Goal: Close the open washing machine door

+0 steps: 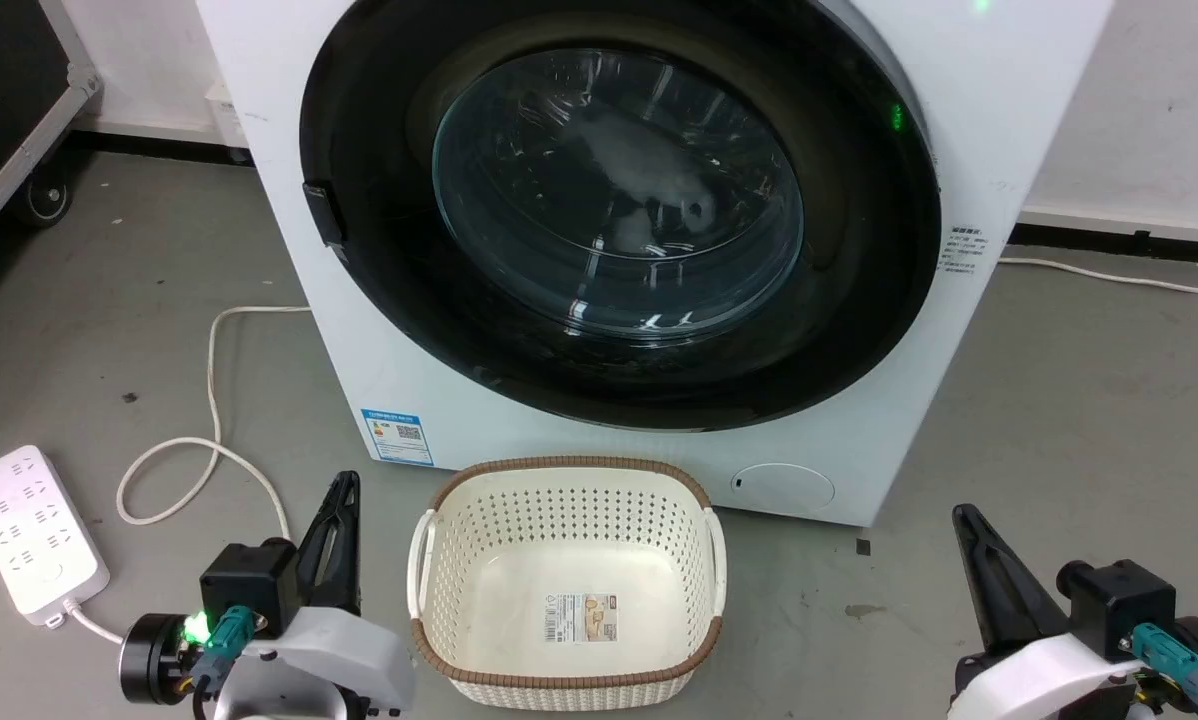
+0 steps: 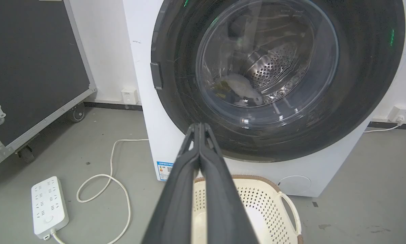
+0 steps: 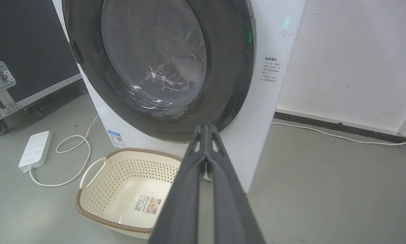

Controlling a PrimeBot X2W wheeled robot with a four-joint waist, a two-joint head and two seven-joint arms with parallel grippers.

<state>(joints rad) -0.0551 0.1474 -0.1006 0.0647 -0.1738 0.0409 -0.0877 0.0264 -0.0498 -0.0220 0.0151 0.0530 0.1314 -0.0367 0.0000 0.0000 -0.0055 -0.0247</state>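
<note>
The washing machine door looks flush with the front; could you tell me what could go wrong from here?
1. The washing machine door may sit flush without locking; the pictures cannot confirm that.
2. The basket stands right before the door, so a forward reach could knock it.
3. The white cable loops by the left end effector and could snag.

Black door [image 1: 869, 260], white machine [image 1: 1019, 100], cream perforated basket [image 1: 569, 520]

Left end effector [image 2: 199, 125] pinched together, pointing at washing machine door [image 2: 362, 84]; basket [image 2: 274, 200] below.
</note>
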